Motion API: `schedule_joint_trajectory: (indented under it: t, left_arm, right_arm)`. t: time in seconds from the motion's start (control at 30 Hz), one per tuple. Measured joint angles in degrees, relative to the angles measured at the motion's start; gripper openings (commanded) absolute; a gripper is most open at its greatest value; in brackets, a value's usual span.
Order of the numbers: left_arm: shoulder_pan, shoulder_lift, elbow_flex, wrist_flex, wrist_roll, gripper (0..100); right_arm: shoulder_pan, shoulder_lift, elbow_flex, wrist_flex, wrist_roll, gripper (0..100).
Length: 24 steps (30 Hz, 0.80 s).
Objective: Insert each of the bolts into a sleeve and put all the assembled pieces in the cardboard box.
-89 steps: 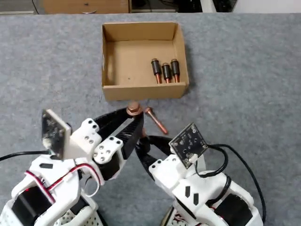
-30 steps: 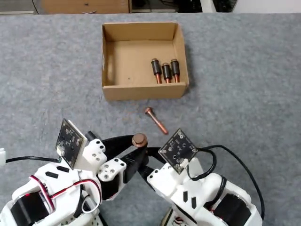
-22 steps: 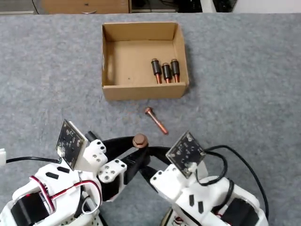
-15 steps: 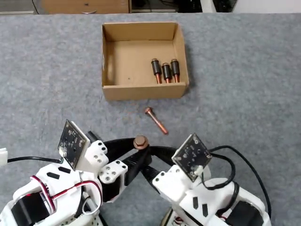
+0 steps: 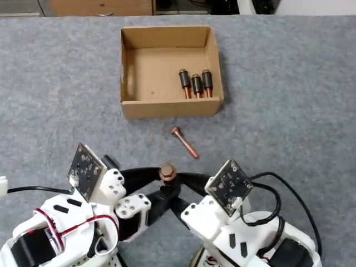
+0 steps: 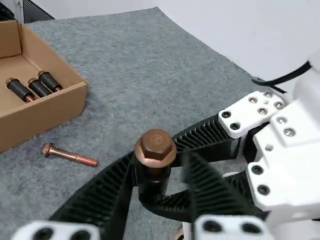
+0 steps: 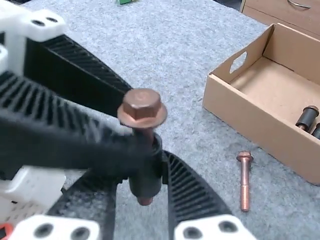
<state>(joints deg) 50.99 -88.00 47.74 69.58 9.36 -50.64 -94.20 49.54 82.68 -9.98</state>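
**Bolt (image 5: 167,173) seated in its sleeve (image 7: 146,180), left gripper letting go**

The bolt stands head-up near the 6 o'clock edge of the grey table (image 5: 289,111). Its shank runs down through the black sleeve. My left gripper (image 5: 161,183) comes in from 9 o'clock, fingers opening to let go of the bolt. My right gripper (image 5: 175,184) comes in from 3 o'clock, clamped around the sleeve. A second bolt (image 5: 184,142) lies flat at 1 o'clock from the held one, apart from it. At 12 o'clock sits the cardboard box (image 5: 167,108), with three finished pieces (image 5: 196,83) side by side against its 3 o'clock wall.
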Motion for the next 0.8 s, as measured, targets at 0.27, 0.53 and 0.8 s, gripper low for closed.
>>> schedule_joint_trajectory:
  t: [0.27,0.53,0.8]
  left_arm:
    - [-0.18,0.0,-0.88,0.35,1.76,25]
    - [-6.86,0.0,-1.14,0.53,1.32,39]
    - [-13.19,0.0,-6.42,-4.75,1.14,31]
  right_arm:
    - [0.0,0.0,0.0,0.26,0.0,0.1]
    - [0.26,-0.18,0.0,0.26,0.0,0.1]
    - [1.05,-0.18,0.0,0.26,0.0,0.1]
